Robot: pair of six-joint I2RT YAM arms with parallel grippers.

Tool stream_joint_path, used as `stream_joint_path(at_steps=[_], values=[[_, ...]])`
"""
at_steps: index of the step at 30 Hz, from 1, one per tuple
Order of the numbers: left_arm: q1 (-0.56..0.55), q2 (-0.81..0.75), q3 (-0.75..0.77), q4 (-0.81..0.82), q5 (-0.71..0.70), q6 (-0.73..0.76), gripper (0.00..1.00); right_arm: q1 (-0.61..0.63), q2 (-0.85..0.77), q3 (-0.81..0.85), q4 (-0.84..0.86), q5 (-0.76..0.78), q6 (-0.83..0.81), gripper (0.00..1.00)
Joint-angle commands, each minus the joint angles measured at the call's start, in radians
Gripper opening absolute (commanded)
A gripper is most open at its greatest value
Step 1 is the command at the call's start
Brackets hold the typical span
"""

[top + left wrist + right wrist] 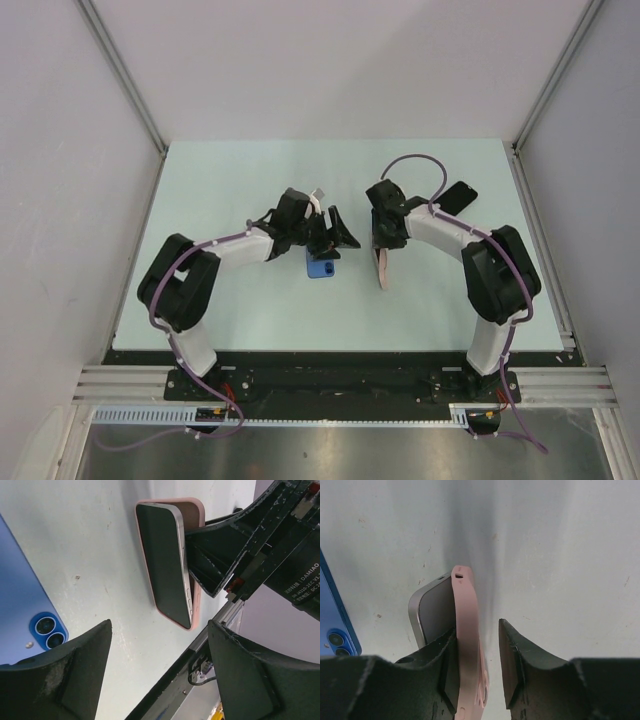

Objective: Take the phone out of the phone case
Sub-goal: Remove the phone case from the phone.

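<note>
A pink phone case stands on its long edge on the table, with a silver-framed phone in it. The phone's far end is peeled out of the case. My right gripper straddles the case's back from above. In the right wrist view its left finger lies against the phone and the case. The right finger stands a small gap away from the case's back. My left gripper is open and empty, just left of the case, in the left wrist view over bare table.
A blue phone lies camera-side up under my left gripper, and shows in the left wrist view and the right wrist view. A flat black object lies at the back right. The table's front edge is close.
</note>
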Motion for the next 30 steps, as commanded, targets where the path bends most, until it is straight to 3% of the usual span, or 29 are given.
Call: stream_joint_path(at_steps=[1, 8, 13, 24, 29, 30], values=[[-0.01, 0.018, 0.063, -0.011, -0.021, -0.044, 0.8, 0.002, 0.155, -0.138, -0.057, -0.016, 0.009, 0.38], [-0.01, 0.029, 0.073, -0.011, -0.026, -0.061, 0.79, -0.001, 0.18, -0.172, -0.008, -0.046, 0.01, 0.31], [-0.01, 0.052, 0.075, 0.007, -0.013, -0.087, 0.79, -0.027, 0.157, -0.213, 0.051, -0.103, 0.015, 0.01], [-0.028, 0.115, 0.119, 0.016, -0.056, -0.244, 0.78, -0.007, 0.125, -0.216, 0.088, -0.109, 0.036, 0.0], [-0.028, 0.158, 0.224, -0.133, -0.088, -0.248, 0.79, -0.001, 0.128, -0.216, 0.086, -0.105, 0.047, 0.0], [-0.028, 0.159, 0.227, -0.131, -0.084, -0.245, 0.79, 0.002, 0.123, -0.216, 0.085, -0.103, 0.047, 0.04]])
